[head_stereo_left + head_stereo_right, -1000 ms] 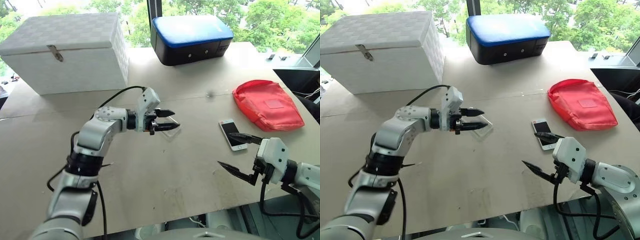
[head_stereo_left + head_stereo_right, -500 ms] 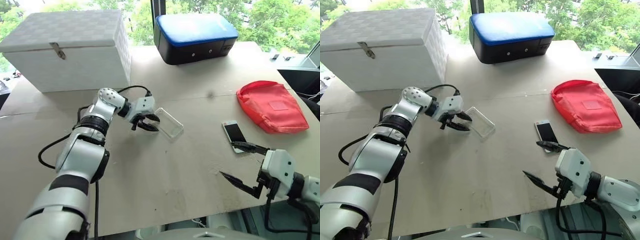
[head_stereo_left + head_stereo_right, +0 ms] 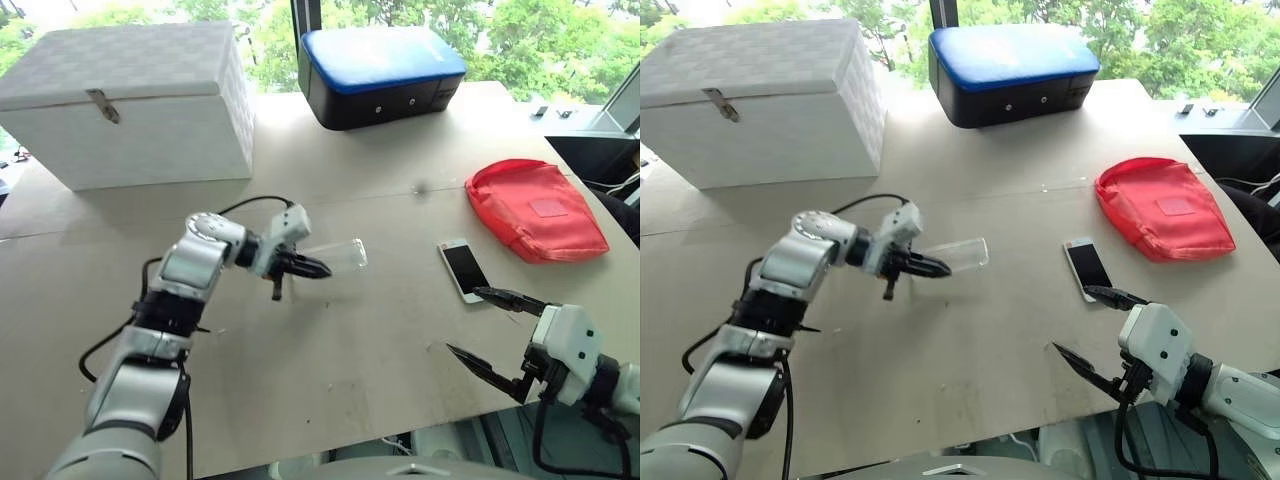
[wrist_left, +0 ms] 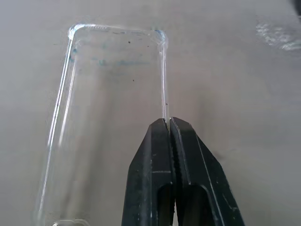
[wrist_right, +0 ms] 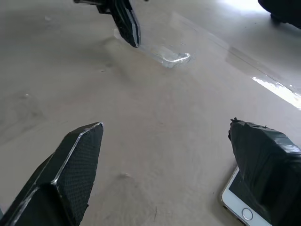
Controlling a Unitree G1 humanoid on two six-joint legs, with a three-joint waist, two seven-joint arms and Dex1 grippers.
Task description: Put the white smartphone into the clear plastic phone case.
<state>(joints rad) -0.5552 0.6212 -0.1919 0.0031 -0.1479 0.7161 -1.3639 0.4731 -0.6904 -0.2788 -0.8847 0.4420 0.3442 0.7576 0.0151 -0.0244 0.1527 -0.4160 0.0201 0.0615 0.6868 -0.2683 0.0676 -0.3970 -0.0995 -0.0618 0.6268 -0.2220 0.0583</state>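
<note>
The clear plastic phone case (image 3: 342, 254) is tilted up off the tan table near its middle. My left gripper (image 3: 312, 267) is shut on one long rim of it; in the left wrist view the black fingers (image 4: 183, 155) pinch the thin edge of the case (image 4: 113, 89). The white smartphone (image 3: 463, 269) lies flat, screen up, to the right, just in front of the red pouch. My right gripper (image 3: 465, 320) stands open near the table's front edge, just short of the phone, its upper finger close to the phone's near end (image 5: 235, 205).
A red pouch (image 3: 535, 210) lies at the right behind the phone. At the back stand a white woven box (image 3: 130, 100) with a latch and a black case with a blue top (image 3: 380, 75). Bare table (image 3: 380, 340) lies between the two grippers.
My left gripper has shut on the case's rim and tipped the case up from lying flat. The right gripper stays open and has drawn back slightly toward the table's front edge.
</note>
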